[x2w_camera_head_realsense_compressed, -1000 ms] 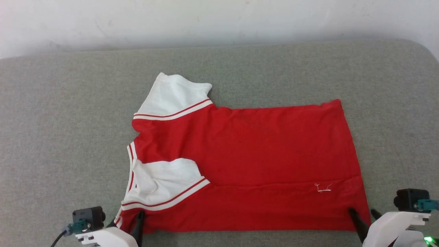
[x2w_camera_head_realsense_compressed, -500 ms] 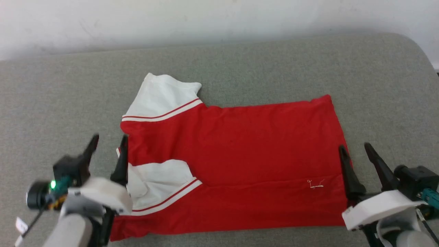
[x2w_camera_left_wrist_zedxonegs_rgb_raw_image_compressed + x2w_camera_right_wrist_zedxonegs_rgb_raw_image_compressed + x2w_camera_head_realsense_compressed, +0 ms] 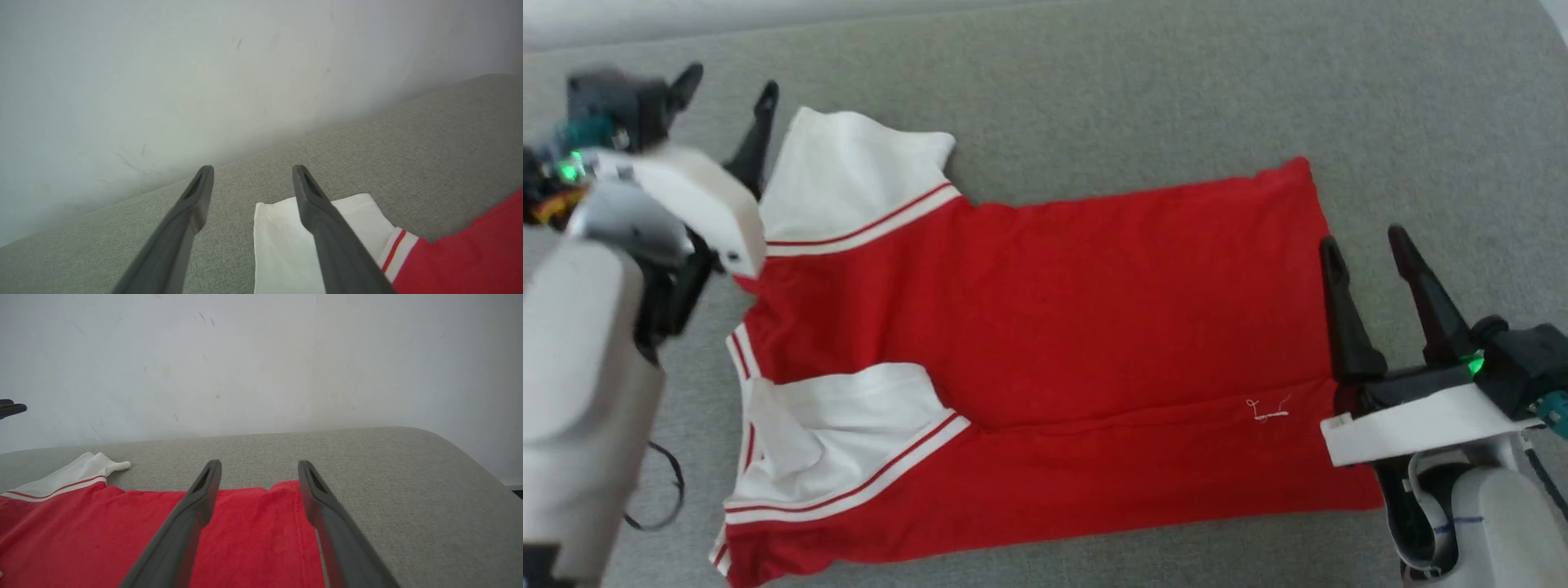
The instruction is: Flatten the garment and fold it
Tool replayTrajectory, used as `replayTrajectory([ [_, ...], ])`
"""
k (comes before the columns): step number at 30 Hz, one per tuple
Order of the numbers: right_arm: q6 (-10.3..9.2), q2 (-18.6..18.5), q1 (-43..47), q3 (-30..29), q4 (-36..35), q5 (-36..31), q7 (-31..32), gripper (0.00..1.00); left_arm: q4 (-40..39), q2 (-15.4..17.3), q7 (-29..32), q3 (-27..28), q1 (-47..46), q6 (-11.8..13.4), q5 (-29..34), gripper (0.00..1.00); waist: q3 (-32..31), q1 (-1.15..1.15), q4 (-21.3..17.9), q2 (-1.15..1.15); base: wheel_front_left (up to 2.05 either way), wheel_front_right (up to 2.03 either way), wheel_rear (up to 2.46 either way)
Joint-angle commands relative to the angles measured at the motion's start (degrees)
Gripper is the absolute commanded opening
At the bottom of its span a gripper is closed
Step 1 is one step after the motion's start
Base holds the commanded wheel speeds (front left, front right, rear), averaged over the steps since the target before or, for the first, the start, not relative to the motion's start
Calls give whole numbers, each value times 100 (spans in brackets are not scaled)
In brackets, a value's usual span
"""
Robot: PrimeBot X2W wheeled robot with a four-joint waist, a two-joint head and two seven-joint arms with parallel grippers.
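The garment (image 3: 1054,310) lies spread across the grey bench (image 3: 1094,82), its near edge folded over and one white sleeve (image 3: 849,425) tucked onto the red body. The far sleeve (image 3: 849,171) fans out flat. The left gripper (image 3: 727,86) sits just beside that sleeve, fingers spread wide, holding nothing. The right gripper (image 3: 1364,241) is at the hem, fingers wide too, one over red fabric, one over bench.

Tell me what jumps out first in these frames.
A red garment lies spread across the grey cushion, its near white sleeve folded onto the body. The left gripper hangs open beside the far white sleeve; the right gripper is open at the hem.
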Motion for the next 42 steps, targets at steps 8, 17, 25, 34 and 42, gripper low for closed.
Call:
replayTrajectory([
  [8,-6,7,-366,223,-114,53,-117,100,1024,132,2087,-6,-1312,-284,-659,100,771,-2,-680,0,0,0,0],
  [17,-6,7,-469,390,-10,322,-188,100,1310,340,3517,129,-1510,477,-817,100,1019,-2,-1008,0,0,0,0],
  [25,-6,7,-516,399,80,336,-237,100,1029,525,4481,120,-1167,762,-1013,0,1093,-2,-1080,0,0,0,0],
  [34,-6,7,-1307,360,58,-83,205,100,447,575,4292,177,-1004,736,-1080,0,1060,-2,-966,0,0,0,0],
  [42,-6,7,-2690,68,1191,-351,2300,100,249,479,3892,97,-1076,589,-1027,0,1074,-2,-733,0,0,0,0],
])
